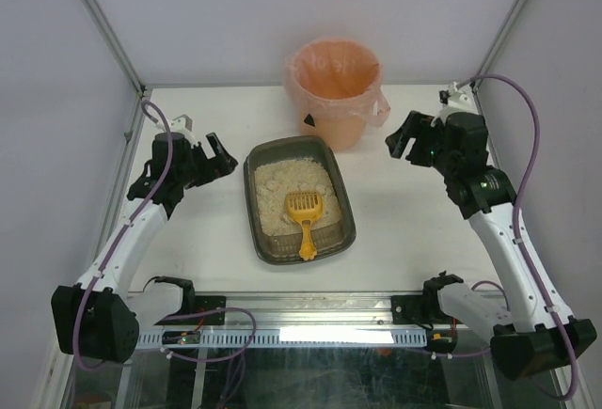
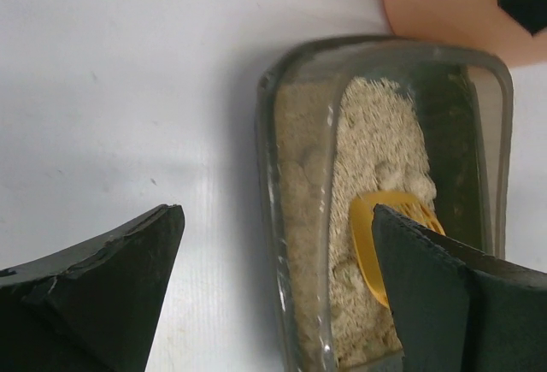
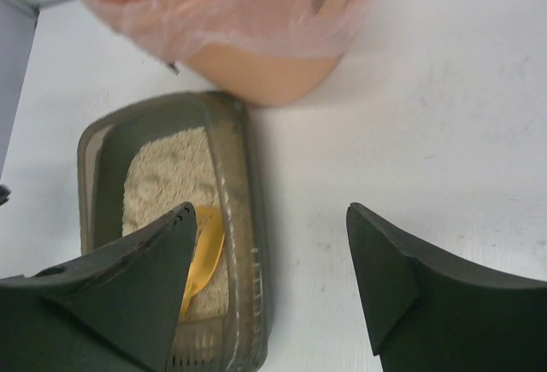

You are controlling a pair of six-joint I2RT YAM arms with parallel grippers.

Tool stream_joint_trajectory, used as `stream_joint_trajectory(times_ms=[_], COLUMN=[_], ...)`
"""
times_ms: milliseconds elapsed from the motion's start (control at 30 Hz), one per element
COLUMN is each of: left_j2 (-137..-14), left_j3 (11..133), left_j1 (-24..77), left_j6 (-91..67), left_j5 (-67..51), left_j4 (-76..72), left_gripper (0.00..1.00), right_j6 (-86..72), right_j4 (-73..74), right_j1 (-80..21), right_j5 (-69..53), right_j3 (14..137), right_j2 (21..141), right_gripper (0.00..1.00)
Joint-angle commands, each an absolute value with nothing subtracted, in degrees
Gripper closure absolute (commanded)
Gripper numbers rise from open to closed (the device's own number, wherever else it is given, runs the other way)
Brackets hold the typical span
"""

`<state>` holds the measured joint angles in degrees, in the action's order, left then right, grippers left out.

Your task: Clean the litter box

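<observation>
The litter box [image 1: 299, 199] sits in the middle of the table [image 1: 202, 259] in the top view, its long axis running from the upper edge of the frame toward the lower edge and leaning slightly to the right at the bottom. The yellow scoop [image 1: 305, 216] lies inside on the beige litter along that same axis. Its slotted head is near the centre of the box and its handle points to the lower edge of the frame, ending at the near short wall.

My left hand [image 1: 224, 160] hovers just beside the box's left long wall, toward its upper corner. Its fingers are spread wide with nothing between them. In the left wrist view the box's rim and the scoop's head lie straight ahead of the fingers.

My right hand [image 1: 401, 141] is also spread and carries nothing. It hangs in the upper right of the top view, level with the orange bag-lined bucket [image 1: 336, 89] and well apart from the box. The bucket stands just past the box's far short wall.

I judge the left hand the nearer one to the scoop. The handle lies lengthwise and low in the frame, so either hand would have to travel down the box's long axis and turn across the handle to pinch it.
</observation>
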<state>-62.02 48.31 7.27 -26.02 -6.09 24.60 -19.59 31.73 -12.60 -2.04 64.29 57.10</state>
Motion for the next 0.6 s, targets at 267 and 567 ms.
stream_joint_trajectory(times_ms=[267,567], left_j2=[-60.27,-62.40], left_j3=[43.60,41.75], left_j1=[24.70,32.30], left_j6=[-35.34,-40.36], left_j5=[3.45,4.79], left_j4=[23.53,22.24], left_gripper=[0.12,0.19], right_j6=[-25.14,-27.21], right_j4=[33.28,30.50], right_j1=[-34.83,-36.92], right_j5=[10.79,10.39], right_j3=[57.96,55.73], right_j2=[53.82,54.27], right_gripper=[0.31,0.35])
